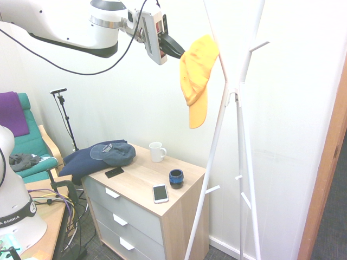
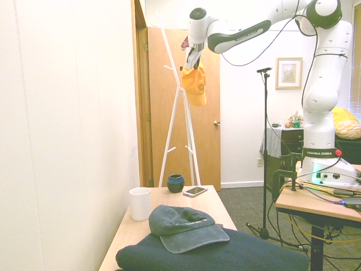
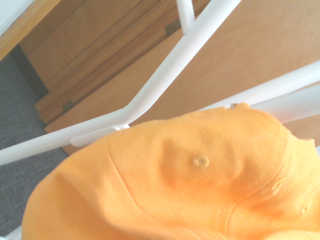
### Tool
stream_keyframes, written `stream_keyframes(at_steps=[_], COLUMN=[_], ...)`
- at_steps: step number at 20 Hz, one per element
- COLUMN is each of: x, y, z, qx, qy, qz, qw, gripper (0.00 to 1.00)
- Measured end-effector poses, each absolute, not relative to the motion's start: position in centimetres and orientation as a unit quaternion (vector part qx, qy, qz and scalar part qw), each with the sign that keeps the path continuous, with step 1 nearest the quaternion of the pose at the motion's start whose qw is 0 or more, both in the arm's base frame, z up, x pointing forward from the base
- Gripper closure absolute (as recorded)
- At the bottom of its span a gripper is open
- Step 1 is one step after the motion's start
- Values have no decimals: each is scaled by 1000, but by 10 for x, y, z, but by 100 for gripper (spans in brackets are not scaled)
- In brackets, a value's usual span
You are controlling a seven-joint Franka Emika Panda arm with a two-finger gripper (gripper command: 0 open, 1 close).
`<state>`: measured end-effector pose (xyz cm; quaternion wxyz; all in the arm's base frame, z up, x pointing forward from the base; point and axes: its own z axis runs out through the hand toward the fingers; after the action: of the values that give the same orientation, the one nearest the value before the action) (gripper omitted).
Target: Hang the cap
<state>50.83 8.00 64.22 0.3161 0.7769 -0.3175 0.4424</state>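
Note:
The cap [image 1: 196, 73] is bright yellow-orange and hangs high up with its brim pointing down. Its crown rests against a slanted pole of the white coat stand [image 1: 238, 86]. My gripper [image 1: 176, 49] is shut on the cap's back edge, just left of the stand's upper poles. In the second exterior view the cap [image 2: 196, 84] dangles below the gripper [image 2: 193, 58], beside the stand [image 2: 180, 96]. The wrist view is filled by the cap's crown [image 3: 200, 175], with the stand's white poles [image 3: 165, 75] crossing right behind it.
Below stands a wooden dresser [image 1: 141, 179] with a white mug [image 1: 157, 151], a dark navy cap [image 1: 116, 153] on folded blue cloth, a phone [image 1: 160, 193] and a small blue pot [image 1: 175, 177]. A green chair [image 1: 27, 141] is at left, a wooden door [image 2: 208, 141] behind the stand.

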Motion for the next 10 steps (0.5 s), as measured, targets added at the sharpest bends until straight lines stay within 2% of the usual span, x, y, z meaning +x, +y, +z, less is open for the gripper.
stream_keyframes(at_steps=[7, 10], x=[508, 505], y=[80, 87], z=[640, 636], qx=[778, 795], qy=[-318, -330], qz=[441, 422], qw=[315, 285], gripper=[0, 0])
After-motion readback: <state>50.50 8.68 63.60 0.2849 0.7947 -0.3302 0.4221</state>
